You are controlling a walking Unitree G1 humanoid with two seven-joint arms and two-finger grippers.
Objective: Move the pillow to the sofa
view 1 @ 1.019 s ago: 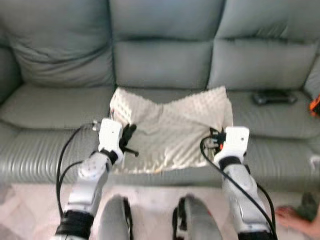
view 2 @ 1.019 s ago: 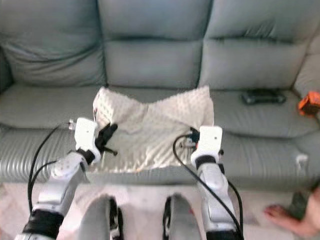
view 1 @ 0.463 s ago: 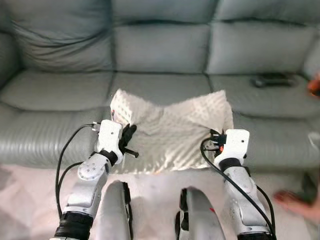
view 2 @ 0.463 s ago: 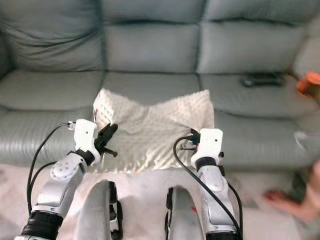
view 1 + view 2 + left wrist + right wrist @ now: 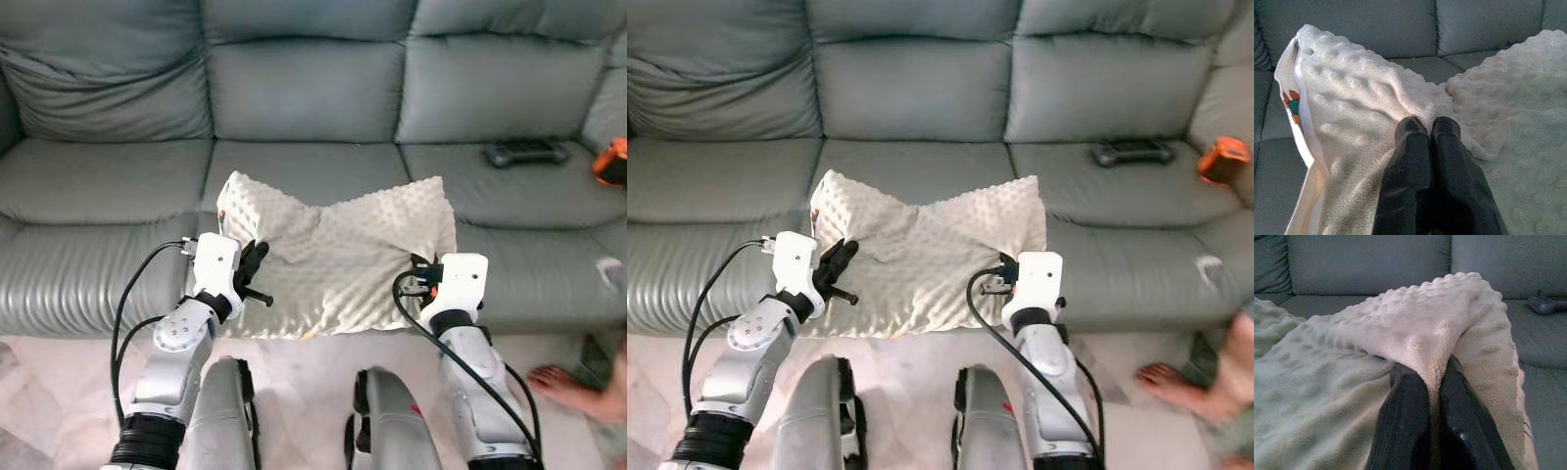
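Observation:
A cream, bumpy-textured pillow [image 5: 338, 259] hangs between my two grippers, sagging in the middle, over the front edge of the grey sofa's [image 5: 304, 88] middle seat. My left gripper [image 5: 1429, 125] is shut on a fold of the pillow's left side; in the left eye view it sits at the pillow's left edge [image 5: 253, 269]. My right gripper [image 5: 1422, 374] is shut on a fold near the pillow's right corner, with its fingers [image 5: 1405, 396] partly wrapped by the fabric. The pillow's lower edge lies about level with the sofa's front.
A black game controller [image 5: 526, 151] lies on the right seat, with an orange object [image 5: 610, 162] at the far right. A person's bare foot [image 5: 568, 387] rests on the floor at the right. Pale tiled floor [image 5: 49, 382] lies below the sofa front.
The whole view has shifted as the camera moved. Both grippers keep their hold on the pillow in the same pose. The person's foot has shifted a little.

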